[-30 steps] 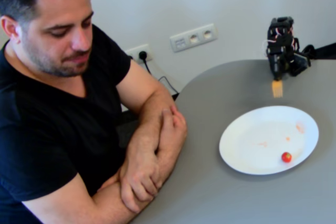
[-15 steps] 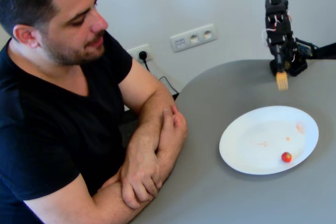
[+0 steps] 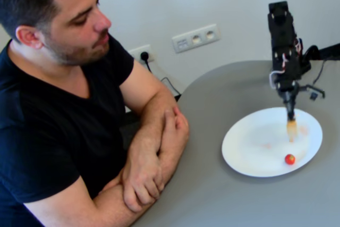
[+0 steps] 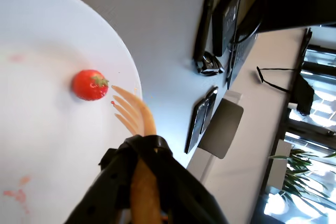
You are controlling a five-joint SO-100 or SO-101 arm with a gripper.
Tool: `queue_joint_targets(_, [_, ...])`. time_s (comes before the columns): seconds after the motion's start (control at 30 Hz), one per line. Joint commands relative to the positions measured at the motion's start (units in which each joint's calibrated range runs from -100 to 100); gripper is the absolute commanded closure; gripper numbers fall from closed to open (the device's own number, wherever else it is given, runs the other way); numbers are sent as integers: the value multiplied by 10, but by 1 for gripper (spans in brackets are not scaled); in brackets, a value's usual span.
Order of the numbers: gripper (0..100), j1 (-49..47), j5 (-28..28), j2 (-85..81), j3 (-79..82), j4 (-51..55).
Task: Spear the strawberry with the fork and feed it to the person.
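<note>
The strawberry (image 3: pixel 289 159) lies on the white plate (image 3: pixel 234 152), near its front edge. My gripper (image 3: pixel 290 114) is shut on the pale yellow-orange fork (image 3: pixel 291 129), which points down over the plate's middle, behind the berry. In the wrist view the fork's tines (image 4: pixel 128 109) sit just to the right of the strawberry (image 4: pixel 89 84), a small gap apart, near the plate's rim (image 4: pixel 123 51); the black gripper (image 4: pixel 144 148) wraps the handle. The person (image 3: pixel 64 104) sits at the left in a black T-shirt, arms crossed on the table, looking toward the plate.
The grey round table (image 3: pixel 223 195) bears the plate. Wall sockets (image 3: pixel 195 38) and a plugged cable (image 3: pixel 144 56) are behind. In the wrist view, dark devices (image 4: pixel 220 19) and a phone (image 4: pixel 202 119) lie beyond the plate. Faint orange smears (image 4: pixel 16 195) mark the plate.
</note>
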Motion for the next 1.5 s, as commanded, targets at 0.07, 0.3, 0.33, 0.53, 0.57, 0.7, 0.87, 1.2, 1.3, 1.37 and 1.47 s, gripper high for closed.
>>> queue_joint_targets(0.07, [99,28,3,40,-86,-5])
queue_joint_targets(0.3, [99,25,-3,117,-122,2])
queue_joint_targets(0.33, [99,23,-3,127,-122,3])
queue_joint_targets(0.53, [99,21,-3,140,-122,10])
queue_joint_targets(0.57, [99,21,-3,141,-122,9])
queue_joint_targets(0.7, [99,13,-3,144,-122,3])
queue_joint_targets(0.87, [99,13,-3,177,-143,6])
queue_joint_targets(1.2, [99,14,-3,206,-170,10])
queue_joint_targets(1.3, [99,13,-3,206,-175,39])
queue_joint_targets(1.37, [99,16,-3,206,-205,104])
queue_joint_targets(1.47, [99,22,-19,217,-251,161])
